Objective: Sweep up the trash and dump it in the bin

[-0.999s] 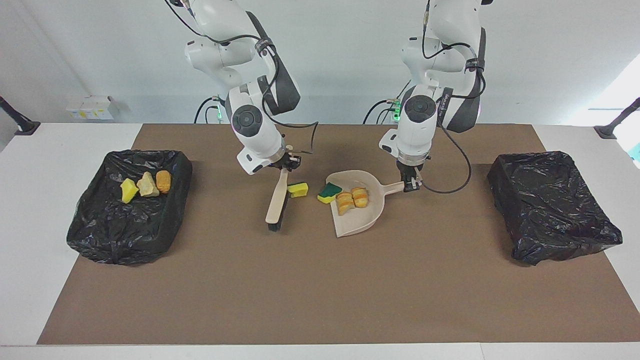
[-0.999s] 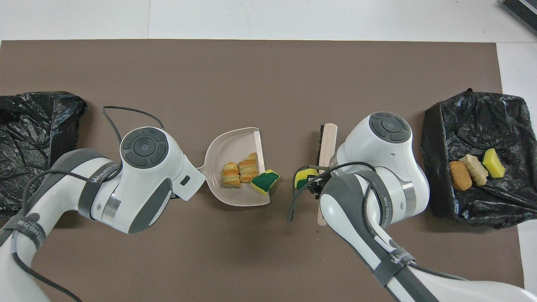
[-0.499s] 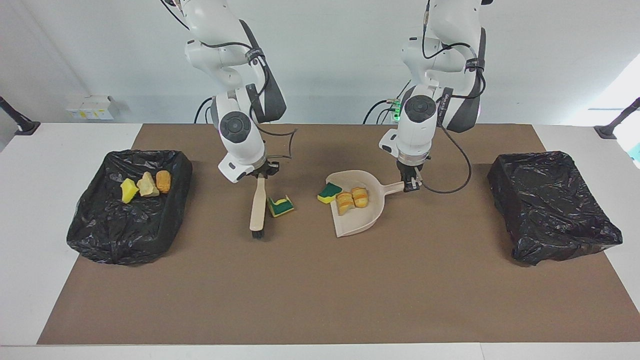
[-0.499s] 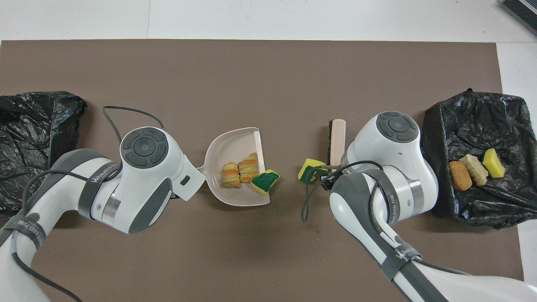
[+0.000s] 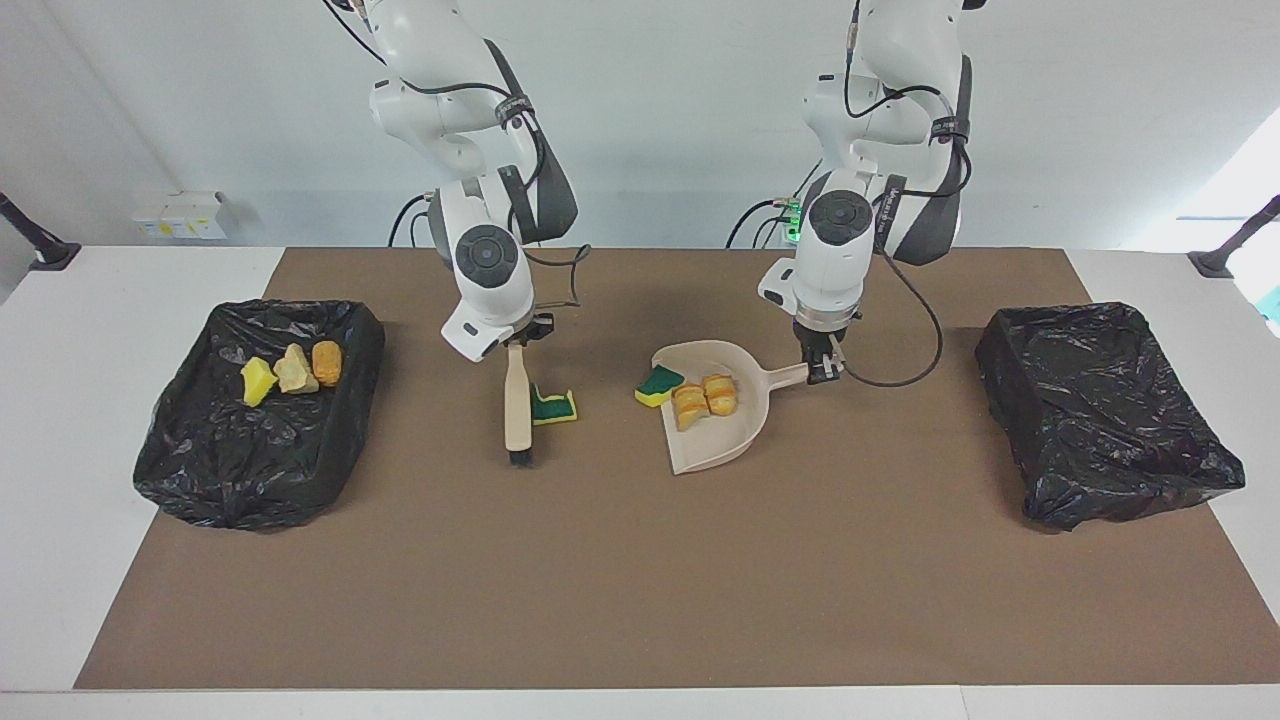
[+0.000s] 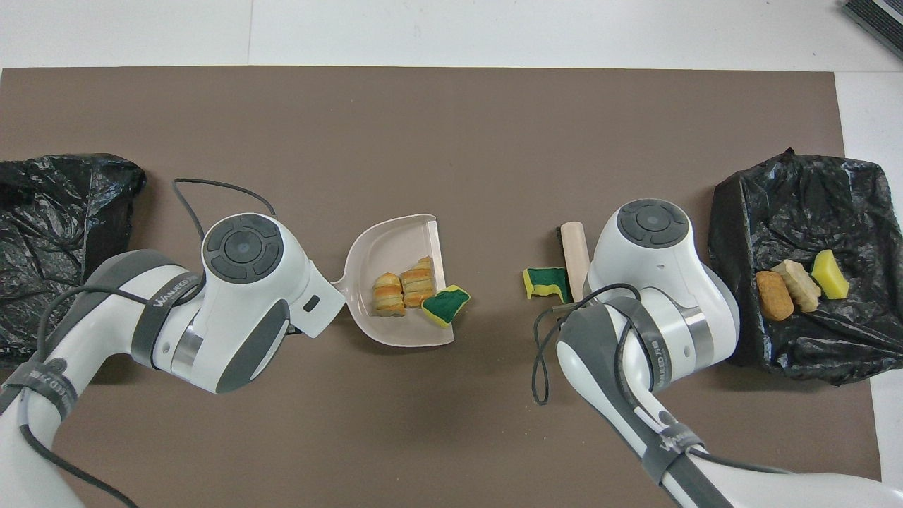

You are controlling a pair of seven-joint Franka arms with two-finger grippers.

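Observation:
My right gripper [image 5: 522, 338] is shut on the handle of a beige hand brush [image 5: 517, 405] [image 6: 575, 250], whose bristles rest on the brown mat. A green-and-yellow sponge scrap [image 5: 553, 407] [image 6: 547, 282] lies against the brush, on the side toward the dustpan. My left gripper [image 5: 822, 368] is shut on the handle of the beige dustpan [image 5: 715, 445] [image 6: 388, 243], which lies flat on the mat. Two orange bread lumps [image 5: 706, 397] [image 6: 403, 285] sit in the pan, and another sponge scrap [image 5: 658, 384] [image 6: 446, 305] rests on its lip. In the overhead view both grippers are hidden under their wrists.
A black-bagged bin [image 5: 200, 480] [image 6: 734, 212] at the right arm's end of the table holds three scraps [image 5: 292, 370] [image 6: 797, 286]. A second black-bagged bin [image 5: 1100, 420] [image 6: 63, 212] sits at the left arm's end. The brown mat [image 5: 640, 580] covers the table's middle.
My right arm swung the brush toward its own end of the table, away from the dustpan. The loose sponge scrap moved that way too and turned over. The left arm and dustpan stayed still.

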